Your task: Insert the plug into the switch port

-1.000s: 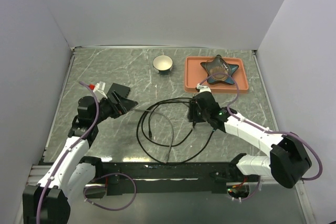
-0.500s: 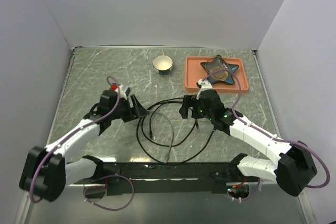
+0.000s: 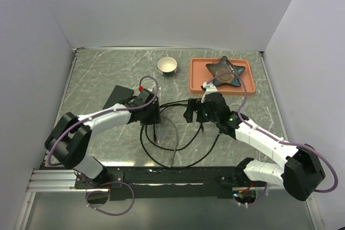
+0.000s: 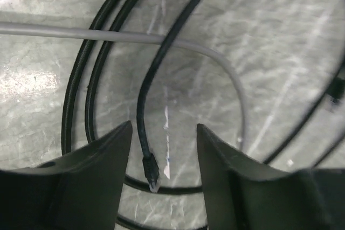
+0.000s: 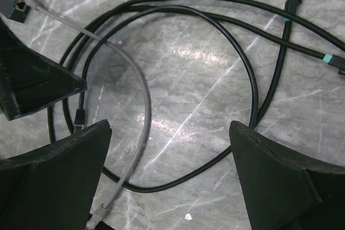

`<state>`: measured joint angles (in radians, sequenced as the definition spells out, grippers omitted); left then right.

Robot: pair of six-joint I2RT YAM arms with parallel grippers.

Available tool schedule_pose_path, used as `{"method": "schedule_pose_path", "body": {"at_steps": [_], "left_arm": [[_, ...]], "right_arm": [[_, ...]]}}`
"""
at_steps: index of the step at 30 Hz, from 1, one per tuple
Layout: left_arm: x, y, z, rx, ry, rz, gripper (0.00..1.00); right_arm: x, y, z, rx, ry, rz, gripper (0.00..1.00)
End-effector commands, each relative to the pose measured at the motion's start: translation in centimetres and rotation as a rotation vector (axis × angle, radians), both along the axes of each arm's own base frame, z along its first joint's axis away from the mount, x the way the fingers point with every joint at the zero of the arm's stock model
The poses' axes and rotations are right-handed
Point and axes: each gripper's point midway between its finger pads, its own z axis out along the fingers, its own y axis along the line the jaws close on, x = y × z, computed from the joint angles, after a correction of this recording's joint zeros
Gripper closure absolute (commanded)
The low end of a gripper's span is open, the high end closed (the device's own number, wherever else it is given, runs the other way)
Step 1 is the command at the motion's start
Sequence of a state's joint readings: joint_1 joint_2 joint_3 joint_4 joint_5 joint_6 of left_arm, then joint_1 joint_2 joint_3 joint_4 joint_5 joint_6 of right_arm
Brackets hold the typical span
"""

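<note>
One star-shaped dish [image 3: 226,71] lies in the tray [image 3: 197,83]

Left arm [image 3: 108,116] stretched inward, left fingers [image 4: 91,176] parted (pointing down); right arm [image 3: 259,137], right fingers [image 5: 59,176] likewise

Overhead — wrist close-ups sharing cable loops [image 4: 139,112]

The table [image 3: 97,74] looks like polished grey-green marble, veined white, smooth enough to throw glare. The black cable [image 5: 253,87] has a smooth, slightly shiny sheath; the grey cable [image 5: 143,92] is duller, ending in a pale plastic plug [image 5: 96,220]. The switch [image 3: 119,94] is matt black. Left fingers [image 4: 91,179] and right fingers [image 5: 54,179] are matt black plastic, faintly grained. The tray [image 3: 197,87] is matt terracotta plastic, the star dish [image 3: 226,71] dark and glossy, the bowl [image 3: 167,65] glazed cream.
</note>
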<state>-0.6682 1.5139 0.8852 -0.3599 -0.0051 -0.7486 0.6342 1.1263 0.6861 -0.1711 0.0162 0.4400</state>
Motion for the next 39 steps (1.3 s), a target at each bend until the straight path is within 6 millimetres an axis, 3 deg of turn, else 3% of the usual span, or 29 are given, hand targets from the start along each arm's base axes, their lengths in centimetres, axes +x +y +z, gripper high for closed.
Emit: {"method": "schedule_pose_path", "body": {"at_steps": [1,8,12,15,17,23,24,25,27,28,31,32,39], "left_arm": [[0.4,1.1,-1.4,0.147,0.019,0.052,0.5],[0.6,1.8,-3.4,0.27,0.048,0.07,0.55],[0.9,0.7,-4.0,0.223,0.025,0.019,0.72],[1.3,-0.4,-3.3,0.18,-0.026,-0.021,0.89],[1.3,-1.0,-2.2,0.16,-0.069,-0.046,0.99],[1.0,-2.7,2.5,0.082,-0.247,-0.097,0.99],[0.9,-3.1,3.3,0.048,-0.273,-0.11,0.99],[1.1,-3.9,5.5,-0.025,-0.331,-0.116,0.99],[0.5,-4.2,6.7,-0.09,-0.36,-0.127,0.99],[0.5,-4.6,8.7,-0.152,-0.41,-0.128,0.99],[-0.7,-5.4,10.8,-0.247,-0.437,-0.183,0.99],[-1.0,-5.7,11.3,-0.269,-0.439,-0.204,0.99],[-2.0,-7.0,12.7,-0.331,-0.461,-0.269,0.99]], "right_arm": [[0.4,-0.1,0.5,0.007,-0.037,-0.003,0.02],[0.2,0.1,0.7,0.017,-0.043,0.017,0.02],[-0.1,0.9,0.7,0.044,-0.039,0.06,0.03],[-0.4,2.2,1.1,0.095,-0.032,0.11,0.03],[-1.1,3.5,1.5,0.153,-0.014,0.171,0.03],[-2.2,7.4,4.5,0.36,0.017,0.309,0.02],[-2.1,7.8,4.8,0.374,0.02,0.311,0.02],[-1.9,8.0,5.0,0.386,0.022,0.309,0.02],[-1.5,8.6,5.3,0.406,0.05,0.303,0.02],[-1.4,8.7,5.3,0.41,0.057,0.296,0.04],[-1.4,9.4,5.7,0.462,0.069,0.307,0.06],[-1.2,9.8,6.7,0.505,0.048,0.314,0.07],[-0.9,10.8,8.8,0.602,0.008,0.33,0.14]]}}
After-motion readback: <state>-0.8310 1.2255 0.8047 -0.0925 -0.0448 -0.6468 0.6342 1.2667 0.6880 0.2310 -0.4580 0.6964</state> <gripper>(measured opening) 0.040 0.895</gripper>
